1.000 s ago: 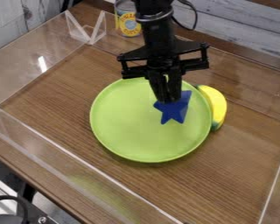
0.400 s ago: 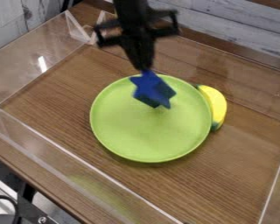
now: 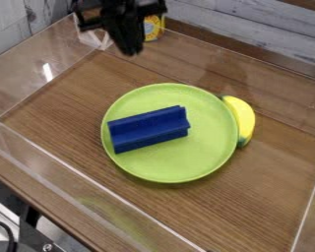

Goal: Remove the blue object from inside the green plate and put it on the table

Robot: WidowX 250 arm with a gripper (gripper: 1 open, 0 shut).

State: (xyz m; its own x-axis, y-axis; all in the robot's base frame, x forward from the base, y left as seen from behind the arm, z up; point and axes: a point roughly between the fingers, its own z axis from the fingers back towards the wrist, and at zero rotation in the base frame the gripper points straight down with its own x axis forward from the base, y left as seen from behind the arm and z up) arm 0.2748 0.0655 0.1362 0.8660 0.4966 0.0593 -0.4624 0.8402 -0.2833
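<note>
Dropped blue object (image 3: 149,129), ridged, lying flat

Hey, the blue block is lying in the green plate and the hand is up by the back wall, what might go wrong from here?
1. The blue block lies flat in the green plate with the hand away from it, so the task is undone and needs a fresh grasp.
2. The yellow object sits against the plate's rim; a careless approach might nudge it.
3. The hand is near the clear acrylic wall and might bump it.
</note>
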